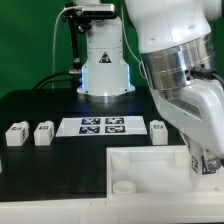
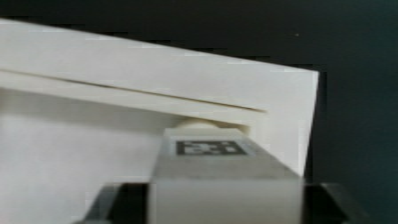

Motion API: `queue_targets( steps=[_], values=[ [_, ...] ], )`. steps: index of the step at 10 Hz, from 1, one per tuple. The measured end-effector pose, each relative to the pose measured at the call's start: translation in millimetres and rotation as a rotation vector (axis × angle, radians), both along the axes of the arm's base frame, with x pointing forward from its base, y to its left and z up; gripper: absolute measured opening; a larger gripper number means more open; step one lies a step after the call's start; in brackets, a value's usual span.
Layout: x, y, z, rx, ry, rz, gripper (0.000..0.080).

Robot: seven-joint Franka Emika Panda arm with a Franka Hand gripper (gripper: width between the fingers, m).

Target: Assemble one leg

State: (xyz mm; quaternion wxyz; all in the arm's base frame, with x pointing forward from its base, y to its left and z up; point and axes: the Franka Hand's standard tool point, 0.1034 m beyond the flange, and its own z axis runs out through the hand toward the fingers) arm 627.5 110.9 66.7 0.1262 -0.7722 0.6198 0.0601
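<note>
well, claw [image 1: 204, 162]: pinching one leg [image 2: 214, 168], end-on so it can seat, i judge.
leg: at the top's [image 1: 140, 168] corner socket, on the exterior view's right.
spare legs [image 1: 43, 132]: three parked beside the marker board [image 1: 100, 125].

- Robot base [image 1: 103, 65] is sited upper centre of the exterior frame, behind the marker board [image 1: 100, 125].
- Marker board is laid mid-frame on the table [image 1: 40, 105].
- First leg [image 1: 15, 133] and second leg [image 1: 44, 132] are set side by side at the left edge, mid-height, left of the marker board and apart from it.
- Third leg [image 1: 159, 129] is placed just right of the marker board.
- Tray-like piece [image 1: 150, 175] is laid lower right, in front of the marker board and third leg.
- Gripper [image 1: 205, 160] is positioned at the right edge, over the tray-like piece's right end.
- Wrist view: fourth leg [image 2: 214, 165] is gripped between the fingers [image 2: 121, 208], over the tray-like piece.
</note>
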Motion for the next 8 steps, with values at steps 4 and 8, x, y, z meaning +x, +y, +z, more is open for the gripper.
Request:
queue_targets(
  steps=[4,8],
  values=[
    [-6.9,12.1,-0.9,-0.098,-0.084,0.519,0.0642],
    [-7.1,9.6,-2.8,-0.145,-0.182,0.971,0.0648]
  ],
)
